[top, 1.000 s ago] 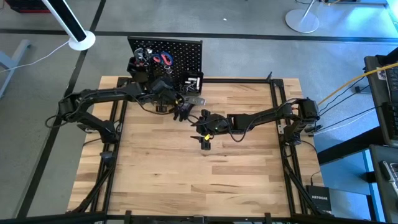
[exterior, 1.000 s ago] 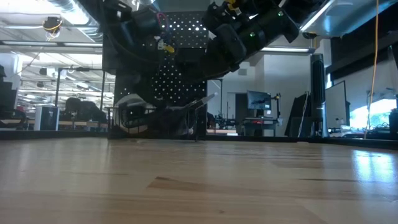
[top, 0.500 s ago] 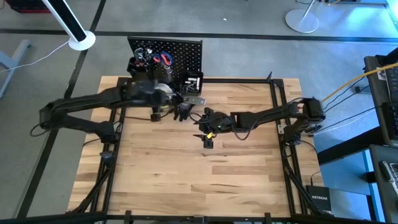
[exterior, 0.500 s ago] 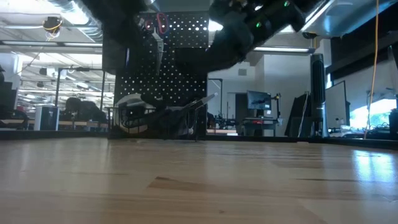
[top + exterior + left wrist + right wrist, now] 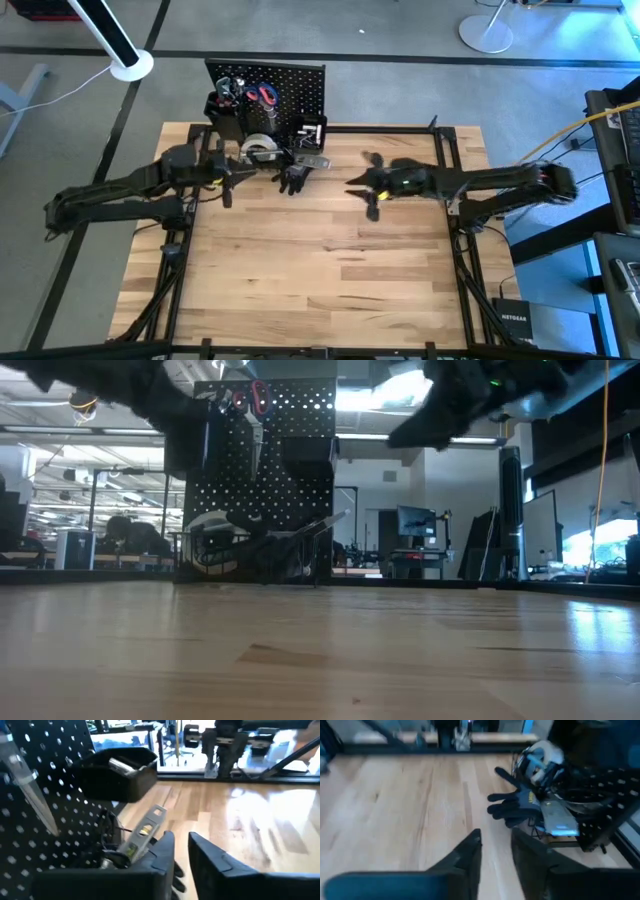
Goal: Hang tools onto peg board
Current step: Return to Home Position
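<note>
The black peg board (image 5: 270, 95) stands upright at the table's far edge, with red-handled tools (image 5: 262, 95) hanging on it. At its foot a wire basket (image 5: 250, 555) holds a pale tape roll (image 5: 260, 146) and a silver level (image 5: 142, 830) that slants out over the rim. Black gloves (image 5: 517, 805) lie at the basket's front with their fingers on the wood. My left gripper (image 5: 181, 852) hovers left of the basket, fingers a narrow gap apart and nothing between them. My right gripper (image 5: 495, 850) hovers right of the gloves, open and empty.
A black bin (image 5: 120, 775) hangs on the peg board above the basket. Black frame rails (image 5: 445, 150) run along the table's left and right sides. The wooden tabletop (image 5: 320, 270) stretches from the grippers to the near edge.
Both arms have drawn back from the foot of the peg board and risen. My left gripper has gone toward the table's left edge and turned more level, uncovering the tape roll. My right gripper has gone toward the right edge. The gloves and level have stayed put.
</note>
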